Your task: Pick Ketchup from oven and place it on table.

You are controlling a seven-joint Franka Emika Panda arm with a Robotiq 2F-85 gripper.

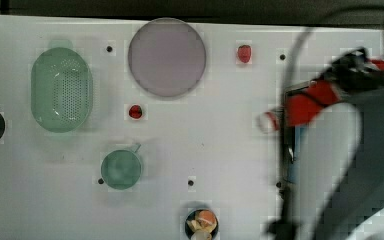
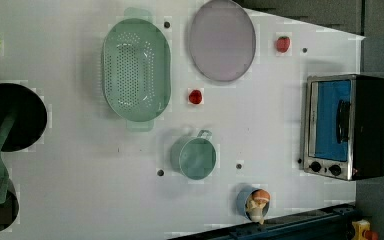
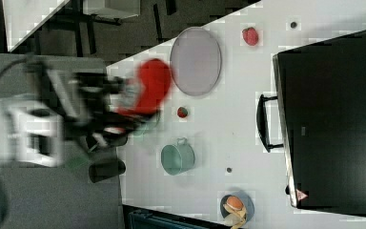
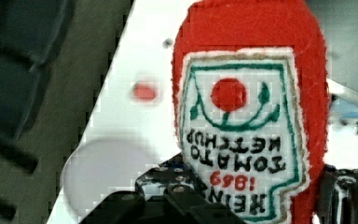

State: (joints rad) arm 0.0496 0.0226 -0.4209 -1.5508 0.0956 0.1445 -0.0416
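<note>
Bare table point(image 1: 230, 160) mid-scene between cup point(image 1: 121, 169), strawberry point(image 1: 135, 111) and, seemingly, oven point(image 2: 347, 126).

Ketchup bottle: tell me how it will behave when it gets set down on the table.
The ketchup bottle is slim and long, so stood on end it would probably tip. Its body looks rounded, so laid flat it may roll on the smooth table. It is carried by its middle without sagging, so it seems stiff.

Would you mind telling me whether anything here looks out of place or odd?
Nothing looks spilled or damaged. The ketchup is off the table, held in the gripper, near the oven. Two strawberries lie loose on the table.
</note>
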